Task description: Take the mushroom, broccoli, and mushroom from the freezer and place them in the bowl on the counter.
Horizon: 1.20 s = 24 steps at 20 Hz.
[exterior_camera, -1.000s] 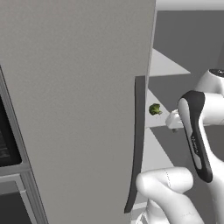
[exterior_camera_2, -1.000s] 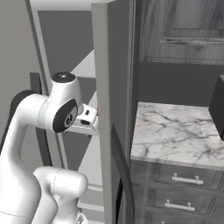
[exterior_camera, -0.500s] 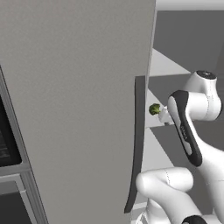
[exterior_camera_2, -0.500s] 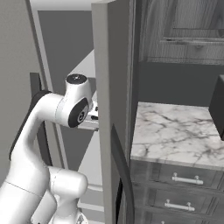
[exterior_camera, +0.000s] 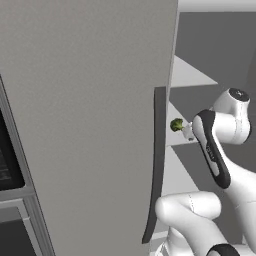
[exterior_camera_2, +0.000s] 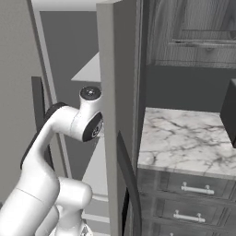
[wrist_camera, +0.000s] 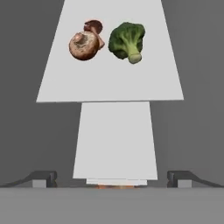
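Standing fully parted, gripper (wrist_camera: pixel 112 177) jaws grasping nothing, aimed into the freezer (exterior_camera: pixel 90 125) at a white shelf (wrist_camera: pixel 109 78). Lying there, well beyond the fingertips (wrist_camera: pixel 43 177): broccoli (wrist_camera: pixel 127 40), just beside two touching mushrooms (wrist_camera: pixel 86 41) (smaller one behind). Off to the right, marble counter (exterior_camera_2: pixel 184 143) above drawers.

Over the last second the arm (exterior_camera: pixel 215 150) has swung deeper into the freezer (exterior_camera: pixel 90 125). In the left base view its wrist joint has dipped slightly and moved further behind the door's dark handle (exterior_camera: pixel 156 165) (toward the shelf with the broccoli (exterior_camera: pixel 176 124)). In the right base view the elbow (exterior_camera_2: pixel 87 124) has climbed and closed in on the door edge.
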### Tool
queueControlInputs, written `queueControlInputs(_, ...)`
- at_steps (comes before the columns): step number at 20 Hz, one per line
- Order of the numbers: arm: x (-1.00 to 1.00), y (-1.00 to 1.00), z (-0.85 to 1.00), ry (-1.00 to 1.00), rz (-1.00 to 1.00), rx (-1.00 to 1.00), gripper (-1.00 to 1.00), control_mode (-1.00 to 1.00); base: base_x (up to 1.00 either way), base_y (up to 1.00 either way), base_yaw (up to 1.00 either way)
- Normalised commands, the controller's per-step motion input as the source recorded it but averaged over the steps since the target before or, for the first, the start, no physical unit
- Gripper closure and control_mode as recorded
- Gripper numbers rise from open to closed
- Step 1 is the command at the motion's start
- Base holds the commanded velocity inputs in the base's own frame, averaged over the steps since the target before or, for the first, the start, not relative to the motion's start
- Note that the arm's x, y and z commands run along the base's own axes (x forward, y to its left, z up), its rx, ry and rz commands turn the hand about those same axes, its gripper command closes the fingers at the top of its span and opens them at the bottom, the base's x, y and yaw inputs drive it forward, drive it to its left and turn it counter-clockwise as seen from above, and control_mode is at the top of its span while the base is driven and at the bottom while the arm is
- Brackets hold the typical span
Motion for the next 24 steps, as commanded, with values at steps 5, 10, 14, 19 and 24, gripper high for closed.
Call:
queueControlInputs(5, 0.69, -0.11, -0.06, -0.08, 0.0, 0.01, -1.0, -1.0, 0.0, 0.0, 0.0)
queueControlInputs(10, 0.57, -0.08, -0.01, 0.0, 0.0, 0.0, -1.0, -1.0, 0.0, 0.0, 0.0)
queueControlInputs(14, 0.64, 0.0, -0.01, 0.0, 0.0, 0.0, -1.0, -1.0, 0.0, 0.0, 0.0)
queueControlInputs(19, 0.5, 0.0, -0.16, 0.0, 0.0, 0.0, -1.0, -1.0, 0.0, 0.0, 0.0)
queueControlInputs(24, 0.3, -0.01, -0.26, 0.0, 0.0, 0.0, -1.0, -1.0, 0.0, 0.0, 0.0)
